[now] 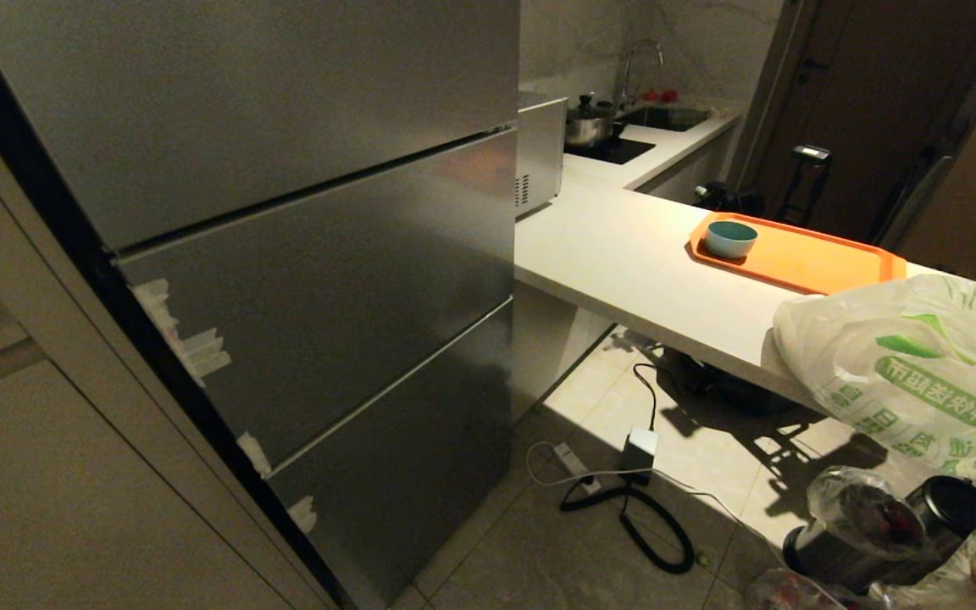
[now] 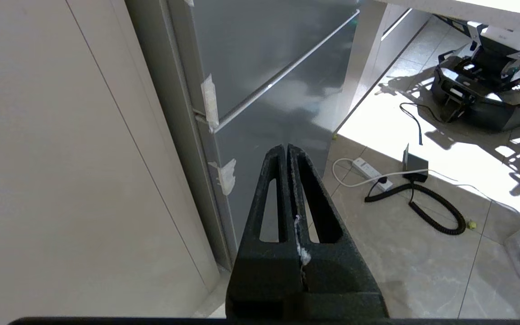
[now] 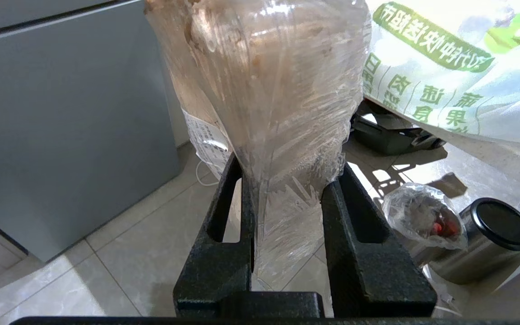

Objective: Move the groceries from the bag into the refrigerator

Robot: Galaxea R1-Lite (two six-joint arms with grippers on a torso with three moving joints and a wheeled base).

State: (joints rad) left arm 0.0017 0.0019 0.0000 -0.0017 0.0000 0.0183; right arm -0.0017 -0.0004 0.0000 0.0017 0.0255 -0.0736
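the right gripper [image 3: 287,180] pinches a clear plastic pack of pale beige lumps [image 3: 264,90] between its two black fingers [image 3: 224,234]: the crinkled neck of the pack runs down through the gap, touching both inner faces, while the fuller part with the lumps bulges out past the fingertips. a white printed label [image 3: 206,140] hangs on the pack's side by one finger. just beyond the pack, the white bag [image 1: 920,373] with green characters sits at the near end of the pale counter [image 1: 623,263], overhanging its edge. the refrigerator [image 1: 302,280] stands to the left of the counter, all its grey doors closed, with pale tape scraps [image 1: 191,347] along its left edge. the left gripper [image 2: 287,151] has its fingers pressed together on nothing, pointing toward the lower refrigerator doors above the tiled floor [image 2: 422,271]. farther along the counter lies an orange tray [image 1: 827,263] carrying a small teal bowl [image 1: 729,238]. a coiled black cable [image 1: 649,525] lies on the floor.
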